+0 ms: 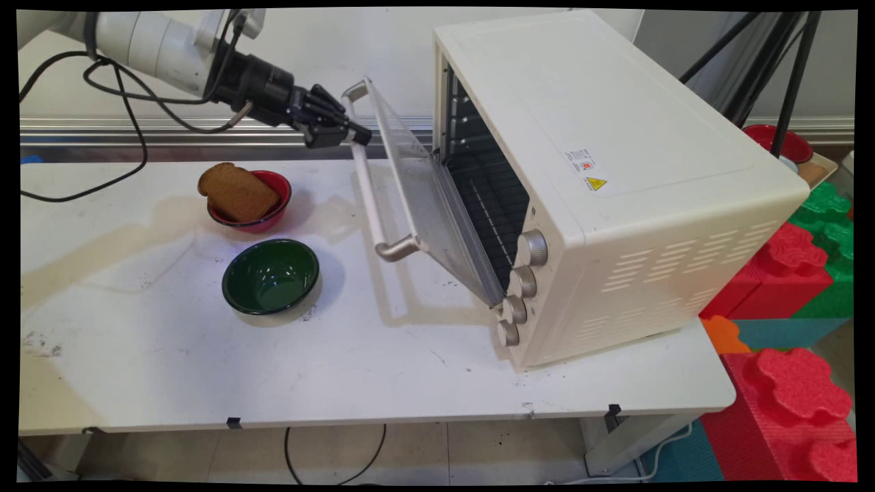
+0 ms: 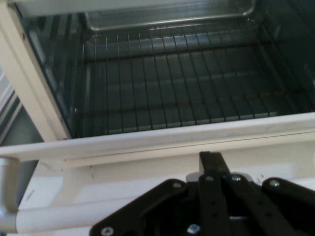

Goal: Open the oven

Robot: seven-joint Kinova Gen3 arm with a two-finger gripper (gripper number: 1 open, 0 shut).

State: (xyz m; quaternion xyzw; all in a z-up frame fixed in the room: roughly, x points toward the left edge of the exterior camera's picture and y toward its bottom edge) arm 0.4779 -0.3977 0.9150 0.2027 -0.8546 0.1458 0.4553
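Oven (image 1: 615, 157) fills the right half of the frame on the white desk (image 1: 171, 362), its glass door (image 1: 427, 198) half lowered toward the left. Along the door's top edge runs the handle bar (image 1: 366, 195), its long axis going from upper centre down toward the middle. The gripper (image 1: 355, 133) sits at the bar's upper end, fingers seemingly closed there, though I cannot tell for sure. Lower left stand a green bowl (image 1: 271, 277) and a red bowl (image 1: 263, 205) holding bread (image 1: 236, 191).
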